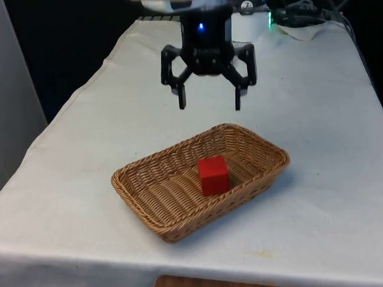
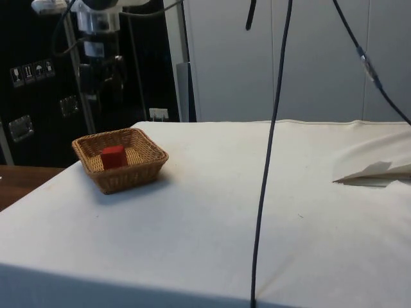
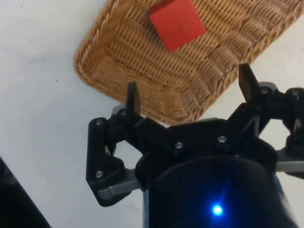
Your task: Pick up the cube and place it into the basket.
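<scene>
Red cube sits inside the wicker basket, near its middle, resting on the woven floor. Gripper hangs above the basket's far rim, jaws spread apart and empty. A legible "7" seen on the robot arm. Basket stands near the desk front edge, open cloth on all sides.

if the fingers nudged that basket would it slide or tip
Probably slide: the basket is low, wide and flat-bottomed on the cloth. Its woven wicker looks light, so it may skate easily. The cube inside adds little weight and could shift.
</scene>
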`<move>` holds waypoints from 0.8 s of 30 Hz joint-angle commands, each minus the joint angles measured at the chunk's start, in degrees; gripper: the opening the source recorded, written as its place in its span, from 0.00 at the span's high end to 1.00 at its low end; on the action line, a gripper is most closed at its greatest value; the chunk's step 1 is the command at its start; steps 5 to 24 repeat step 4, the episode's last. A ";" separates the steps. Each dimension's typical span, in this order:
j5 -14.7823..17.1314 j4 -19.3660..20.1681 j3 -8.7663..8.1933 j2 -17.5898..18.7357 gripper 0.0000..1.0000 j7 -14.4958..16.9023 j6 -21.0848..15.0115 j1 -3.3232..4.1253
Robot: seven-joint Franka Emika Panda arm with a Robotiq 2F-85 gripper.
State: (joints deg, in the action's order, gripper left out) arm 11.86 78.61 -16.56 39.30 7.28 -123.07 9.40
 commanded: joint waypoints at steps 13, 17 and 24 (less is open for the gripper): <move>0.00 0.97 -0.17 -1.60 0.00 0.46 0.52 0.00; 0.00 0.97 -0.17 -1.60 0.00 0.46 0.52 0.00; 0.00 0.97 -0.17 -1.60 0.00 0.46 0.52 0.00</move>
